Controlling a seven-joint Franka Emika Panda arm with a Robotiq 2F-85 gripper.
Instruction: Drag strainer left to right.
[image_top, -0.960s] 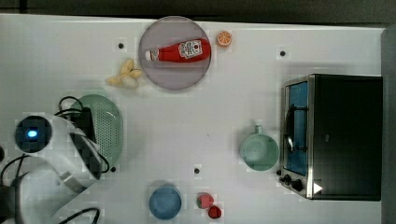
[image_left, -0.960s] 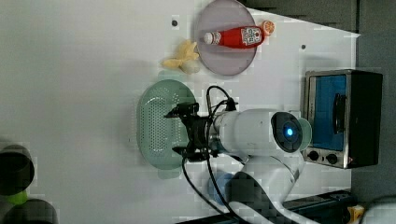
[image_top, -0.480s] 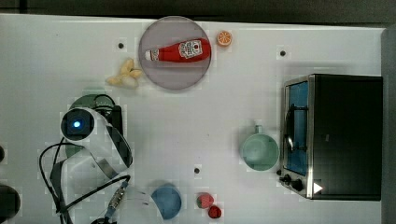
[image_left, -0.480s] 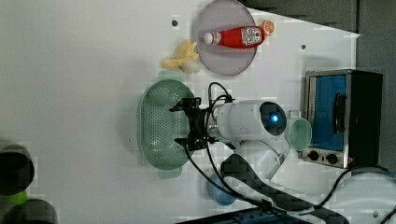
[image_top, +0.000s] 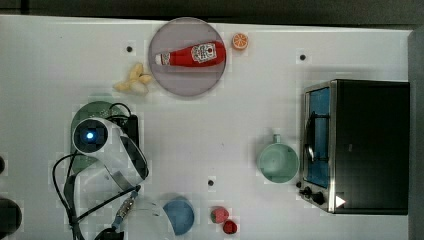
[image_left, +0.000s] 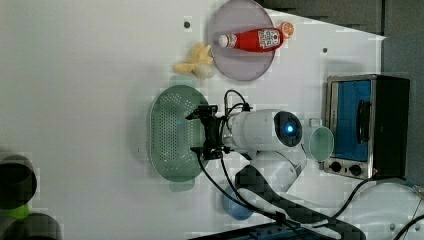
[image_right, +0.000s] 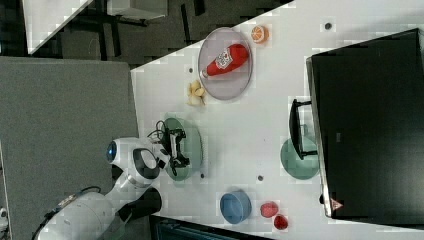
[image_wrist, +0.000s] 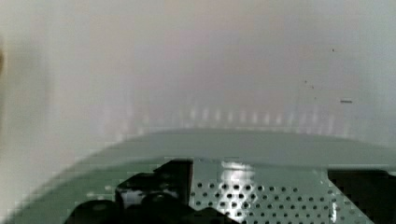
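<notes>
Your tool (image_left: 204, 132) stands wide open over the strainer (image_left: 172, 132), its two fingers (image_left: 200, 114) spread above the bowl's rim on the left view's right side; you hold nothing. The strainer lies on the white bench (image_top: 210, 125) at the top view's left. Toward the top view's right the bench is free as far as the mug (image_top: 278, 162).

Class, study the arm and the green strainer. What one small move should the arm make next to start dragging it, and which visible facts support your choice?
Probably move the gripper right, its fingers still open, to drag the strainer along. In the left view the fingers stand spread above the strainer's right edge, and the wrist view shows the rim and the holed bowl just beneath. Whether anything touches yet, I cannot tell.
</notes>
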